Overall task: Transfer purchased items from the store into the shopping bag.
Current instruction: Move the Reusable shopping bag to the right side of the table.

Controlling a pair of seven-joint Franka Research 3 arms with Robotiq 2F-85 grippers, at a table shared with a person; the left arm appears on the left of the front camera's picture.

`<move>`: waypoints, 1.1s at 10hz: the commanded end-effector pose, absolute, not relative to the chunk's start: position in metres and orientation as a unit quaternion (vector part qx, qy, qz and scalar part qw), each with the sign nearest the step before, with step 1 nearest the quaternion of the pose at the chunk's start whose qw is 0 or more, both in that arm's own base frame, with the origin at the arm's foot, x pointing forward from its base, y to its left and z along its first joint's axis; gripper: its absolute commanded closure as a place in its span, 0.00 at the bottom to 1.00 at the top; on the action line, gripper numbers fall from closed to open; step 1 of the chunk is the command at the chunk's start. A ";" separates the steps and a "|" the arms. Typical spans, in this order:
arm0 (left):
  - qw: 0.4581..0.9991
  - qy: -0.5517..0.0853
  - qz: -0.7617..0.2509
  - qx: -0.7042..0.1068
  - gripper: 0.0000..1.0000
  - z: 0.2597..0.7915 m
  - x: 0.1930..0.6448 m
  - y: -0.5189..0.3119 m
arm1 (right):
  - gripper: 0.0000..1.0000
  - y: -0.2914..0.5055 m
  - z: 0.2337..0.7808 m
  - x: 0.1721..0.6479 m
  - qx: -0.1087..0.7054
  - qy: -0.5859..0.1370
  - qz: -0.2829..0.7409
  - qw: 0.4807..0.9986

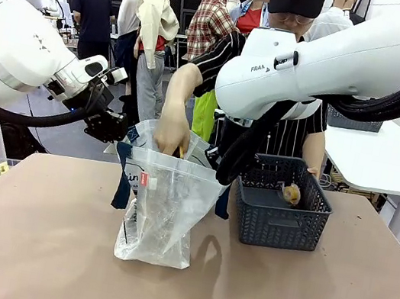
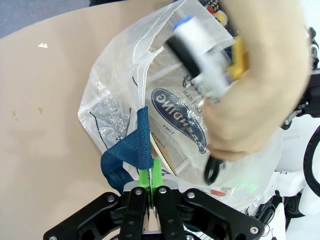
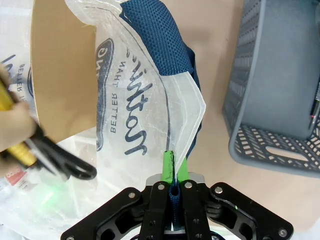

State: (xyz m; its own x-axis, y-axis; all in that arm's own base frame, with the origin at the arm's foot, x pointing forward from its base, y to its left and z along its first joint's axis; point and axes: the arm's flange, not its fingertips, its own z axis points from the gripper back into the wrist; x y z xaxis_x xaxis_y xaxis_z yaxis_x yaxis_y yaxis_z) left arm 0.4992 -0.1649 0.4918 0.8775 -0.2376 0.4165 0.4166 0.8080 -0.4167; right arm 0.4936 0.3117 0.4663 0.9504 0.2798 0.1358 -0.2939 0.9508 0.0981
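Left gripper [image 2: 151, 176] clenched on one navy handle [image 2: 136, 147] of the bag [image 1: 161, 216], right gripper [image 3: 173, 162] clenched on the other, mid-table. A hand [image 1: 170, 133] holds blurred goods [image 2: 200, 60] in its mouth. Basket [image 1: 279, 225] just beside, toward the table's right edge, holds small items [image 1: 291, 193]

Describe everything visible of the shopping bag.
The bag is translucent white crinkly plastic with navy handles, a dark logo and a red tag. It stands upright on the table, left of the basket, mouth open. The left gripper and right gripper each clamp a handle; a person's hand reaches inside.
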 end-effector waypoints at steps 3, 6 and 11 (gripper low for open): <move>0.934 -0.178 -0.175 -0.255 1.00 0.494 0.499 -0.163 | 1.00 0.309 0.466 0.491 0.063 -0.058 0.142 0.986; 0.934 -0.178 -0.175 -0.255 1.00 0.494 0.499 -0.163 | 1.00 0.309 0.466 0.491 0.063 -0.058 0.142 0.986; 0.934 -0.178 -0.175 -0.255 1.00 0.494 0.499 -0.163 | 1.00 0.309 0.466 0.491 0.063 -0.058 0.142 0.986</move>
State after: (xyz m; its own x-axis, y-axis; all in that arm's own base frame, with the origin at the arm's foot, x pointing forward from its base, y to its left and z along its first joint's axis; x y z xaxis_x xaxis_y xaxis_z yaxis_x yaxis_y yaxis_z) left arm 0.4993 -0.1646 0.4918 0.8777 -0.2372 0.4165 0.4161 0.8082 -0.4168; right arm 0.4937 0.3115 0.4664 0.9505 0.2794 0.1361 -0.2935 0.9509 0.0981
